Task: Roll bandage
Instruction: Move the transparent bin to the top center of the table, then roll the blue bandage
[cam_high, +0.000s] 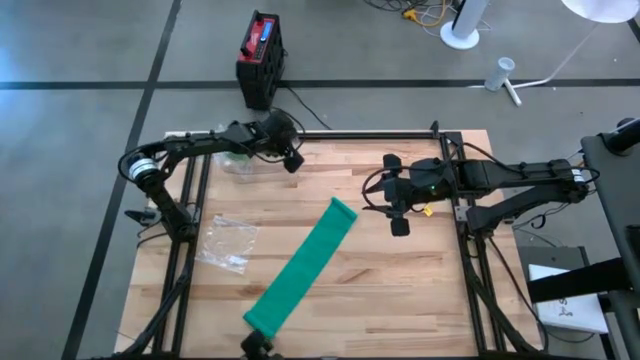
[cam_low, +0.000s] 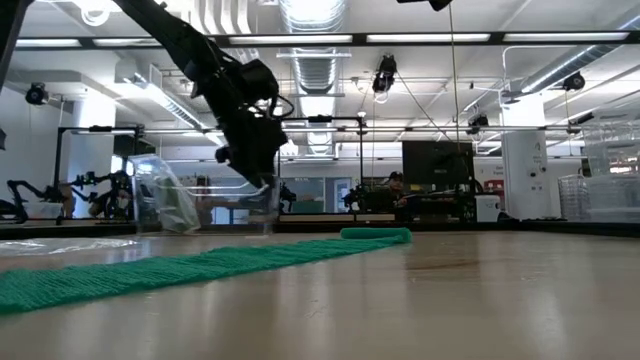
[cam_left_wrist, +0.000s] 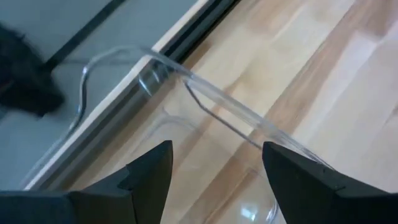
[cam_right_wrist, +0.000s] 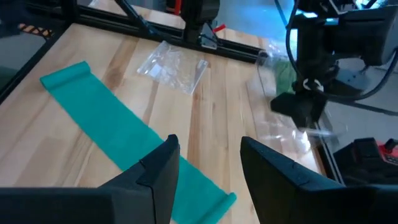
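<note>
A soft, limp green bandage (cam_high: 300, 267) lies unrolled diagonally across the bench (cam_high: 400, 290), its 1 o'clock end likely the easiest place to pinch, while the left claw (cam_high: 291, 157) at 11 o'clock and right claw (cam_high: 397, 208) both stand released, empty.

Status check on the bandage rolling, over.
Left gripper open over clear plastic container at far edge. Right gripper open, empty, beside green bandage, unrolled flat. Clear plastic bag lies alongside.

1 green bandage (cam_high: 301, 266), 1 plastic bag (cam_high: 227, 243), 1 clear container (cam_high: 238, 162), and 2 pincers, left (cam_high: 291, 155) and right (cam_high: 395, 195).
</note>
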